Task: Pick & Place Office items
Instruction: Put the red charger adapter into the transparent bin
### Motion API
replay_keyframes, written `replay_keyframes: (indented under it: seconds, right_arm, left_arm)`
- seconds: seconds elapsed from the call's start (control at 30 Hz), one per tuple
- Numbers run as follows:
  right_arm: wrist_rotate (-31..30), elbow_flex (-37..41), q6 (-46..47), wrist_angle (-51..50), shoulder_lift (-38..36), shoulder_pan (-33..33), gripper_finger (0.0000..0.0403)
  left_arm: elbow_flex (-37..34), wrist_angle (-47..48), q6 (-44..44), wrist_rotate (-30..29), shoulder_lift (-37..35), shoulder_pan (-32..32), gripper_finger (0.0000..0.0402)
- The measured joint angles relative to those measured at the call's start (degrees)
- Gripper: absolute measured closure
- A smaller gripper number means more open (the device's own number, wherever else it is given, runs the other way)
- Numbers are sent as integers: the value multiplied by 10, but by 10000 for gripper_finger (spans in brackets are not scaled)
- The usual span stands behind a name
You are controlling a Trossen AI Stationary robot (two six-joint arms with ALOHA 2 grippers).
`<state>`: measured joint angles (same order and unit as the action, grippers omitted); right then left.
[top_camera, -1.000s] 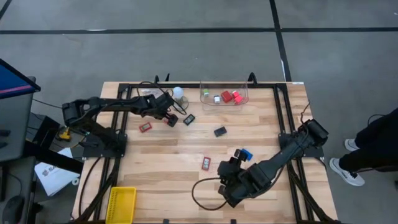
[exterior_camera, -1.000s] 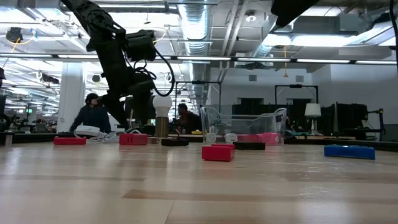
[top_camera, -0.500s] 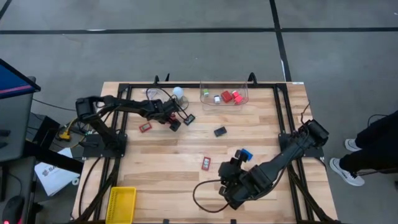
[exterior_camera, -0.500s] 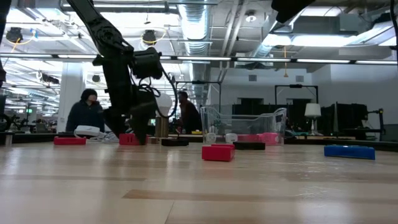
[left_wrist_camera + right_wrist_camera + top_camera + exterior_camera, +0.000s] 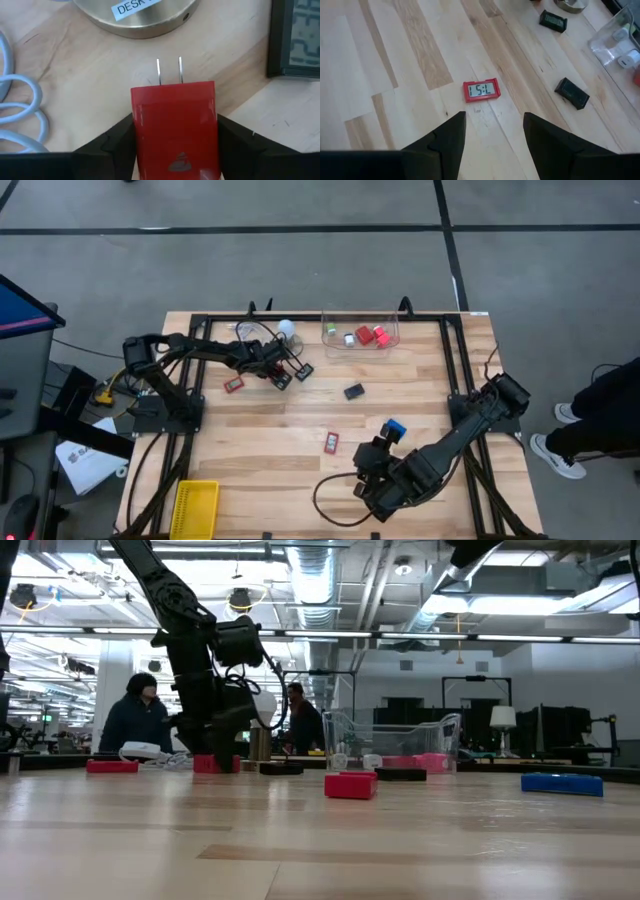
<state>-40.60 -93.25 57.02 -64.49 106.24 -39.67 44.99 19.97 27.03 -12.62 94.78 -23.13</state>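
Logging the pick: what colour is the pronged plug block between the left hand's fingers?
Red, clearest in the left wrist view.

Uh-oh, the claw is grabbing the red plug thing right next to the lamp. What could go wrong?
1. The left claw hugs the red plug block, and its prongs point at the lamp's round base. Pushing forward could bump it.
2. The white coiled cable lies close beside; it might snag when the arm lifts.
3. The black clock sits just on the other side and could get nudged.

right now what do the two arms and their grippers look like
Both arms are dark, near black, built of jointed segments. The left gripper has two matte black fingers with angular, faceted sides. The right gripper has the same black fingers. A dark cable loops on the table by the right arm.
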Motion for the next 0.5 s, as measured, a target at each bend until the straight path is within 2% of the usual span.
replay_keyframes:
  seconds: [0.23,0.5]
  right_arm:
    - [-26,0,50,-15,0,-37,214]
    - [-81,0,162,-60,0,-100,225]
  left_arm:
    - [-3,18,-17,20,-27,47,198]
    - [-2,62,-14,21,-154,171,198]
